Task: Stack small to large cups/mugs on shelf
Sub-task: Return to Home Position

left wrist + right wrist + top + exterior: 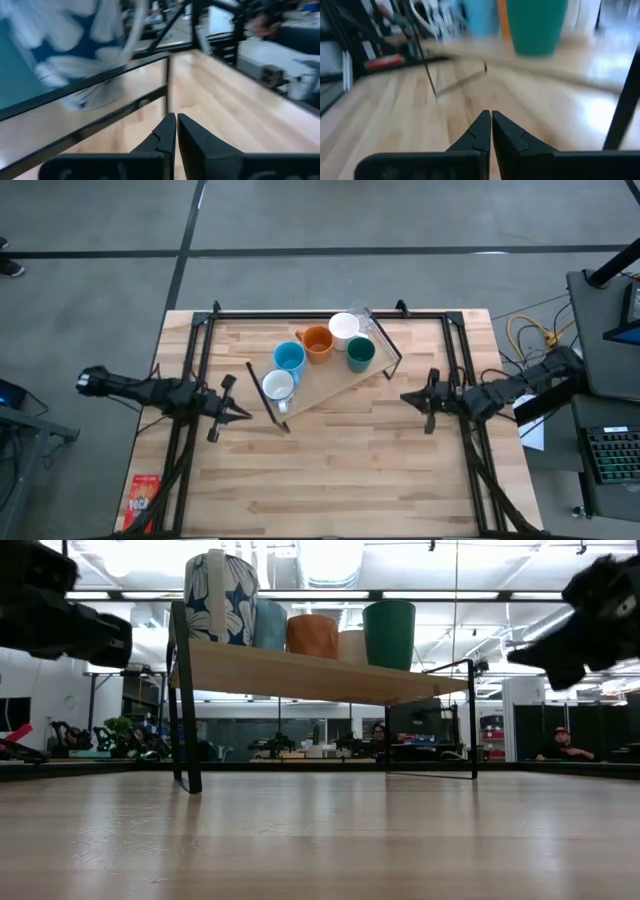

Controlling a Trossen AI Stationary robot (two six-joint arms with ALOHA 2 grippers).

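The light-wood shelf (325, 380) stands slantwise on black wire legs at the table's far middle. On it stand five mugs: a flower-patterned white-and-blue one (278, 386) at the near left end, a light blue one (289, 357), an orange one (318, 342), a white one (344, 328) and a dark teal one (361, 354). In the low view they stand in a row on the shelf board (300, 672). My left gripper (240, 413) is shut and empty, left of the shelf. My right gripper (408, 397) is shut and empty, right of the shelf.
A red snack packet (144, 498) lies at the table's near left corner. Black frame bars (190, 370) run along the table's left, right and far sides. Bare wood tabletop (340, 470) stretches in front of the shelf.
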